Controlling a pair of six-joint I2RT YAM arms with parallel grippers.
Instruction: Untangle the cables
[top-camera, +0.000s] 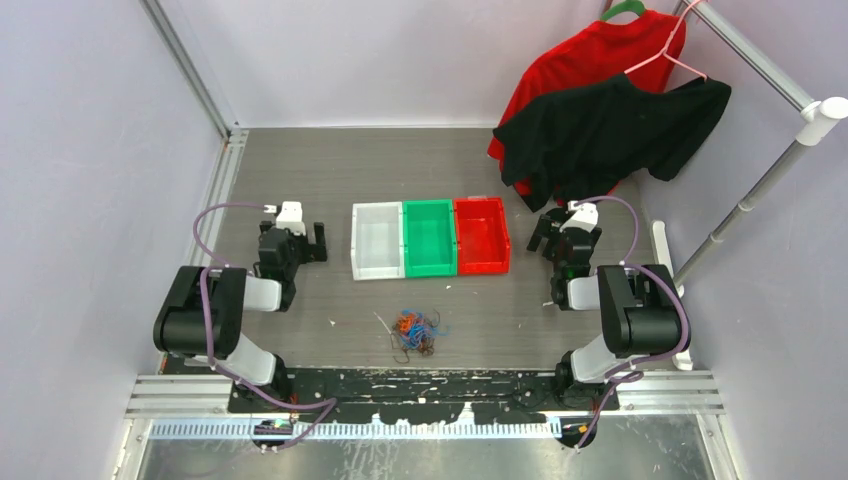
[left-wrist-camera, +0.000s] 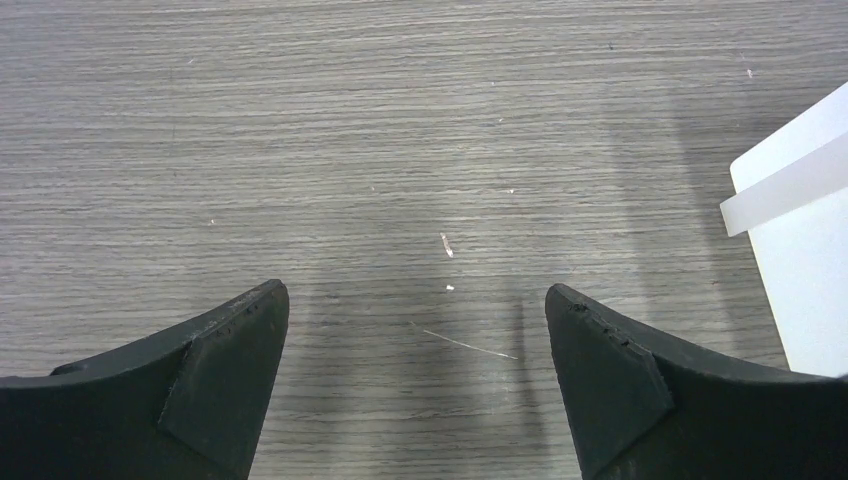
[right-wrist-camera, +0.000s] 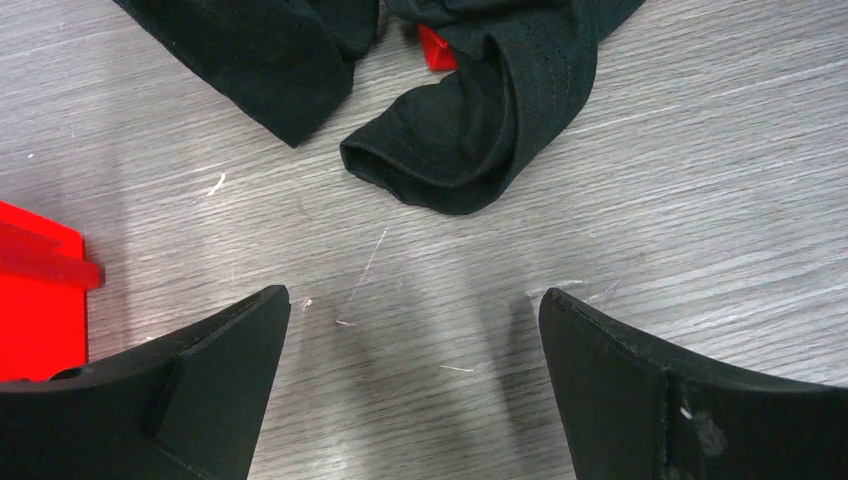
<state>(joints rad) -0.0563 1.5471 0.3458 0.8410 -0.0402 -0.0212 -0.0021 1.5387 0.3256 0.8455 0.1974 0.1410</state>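
1. The left gripper (top-camera: 316, 242) hovers over the left part of the table (top-camera: 300, 160), just left of the bins. Its jaws are spread wide and hold nothing; the left wrist view shows only bare wood grain between the fingertips.
2. A white bin (top-camera: 377, 240) stands mid-table, first in a row of three that touch side by side. It looks empty.
3. The cables (top-camera: 417, 330) lie near the table's front edge, roughly midway between the two arm bases and in front of the white and green bins. They form one small knotted heap of blue, orange and dark strands, with a thin end trailing to the left. No strand is drawn out or set apart, so by my reading the untangling has not begun and all of it is left.
4. The green bin (top-camera: 430, 238) and the red bin (top-camera: 482, 235) complete the row, and both look empty.
5. The right gripper (top-camera: 541, 232) hovers just right of the red bin, well apart from the heap. Its jaws are also fully spread and grip nothing.
6. A black shirt (top-camera: 610, 135) and a red shirt (top-camera: 585, 60) hang at the far right corner, the black hem resting on the table just beyond the right gripper.
7. Judged from this, both arms have to come to the front edge before any strand can be taken.
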